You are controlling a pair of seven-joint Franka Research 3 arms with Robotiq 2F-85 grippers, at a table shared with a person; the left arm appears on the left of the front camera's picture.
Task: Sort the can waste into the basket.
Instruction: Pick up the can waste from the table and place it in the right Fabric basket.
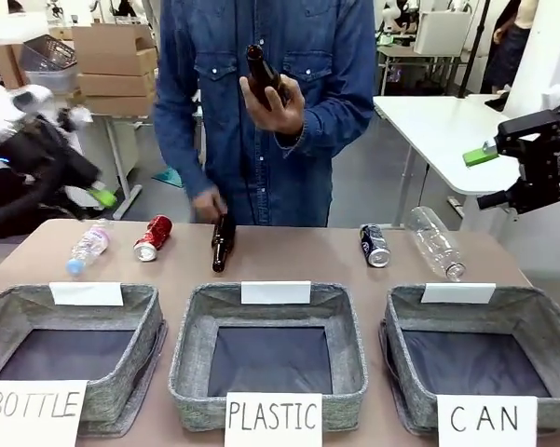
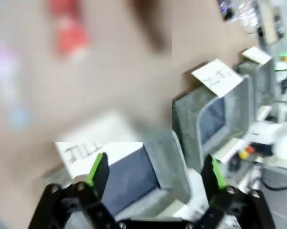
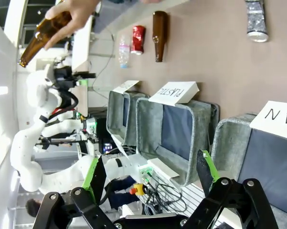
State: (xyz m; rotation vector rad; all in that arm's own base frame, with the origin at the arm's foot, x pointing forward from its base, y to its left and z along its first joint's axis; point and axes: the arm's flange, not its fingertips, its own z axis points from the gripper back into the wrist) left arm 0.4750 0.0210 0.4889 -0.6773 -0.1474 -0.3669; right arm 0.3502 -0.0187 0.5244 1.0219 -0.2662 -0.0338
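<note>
The tan counter [image 1: 298,265] stands in a workroom, with cardboard boxes [image 1: 116,60] and a white table [image 1: 438,121] behind it. The CAN basket [image 1: 545,326] sits at the counter's near right edge. The dark can [image 1: 375,245] lies just beyond the basket's far left corner, and the red can [image 1: 153,237] lies far to its left. The right claw [image 3: 151,167] hangs high above the basket's far right side, released and empty. The left claw [image 2: 156,167], blurred, is raised far left of the basket, also released. A person's hand [image 1: 278,104] holds a brown bottle [image 1: 261,70] up, well beyond the basket.
</note>
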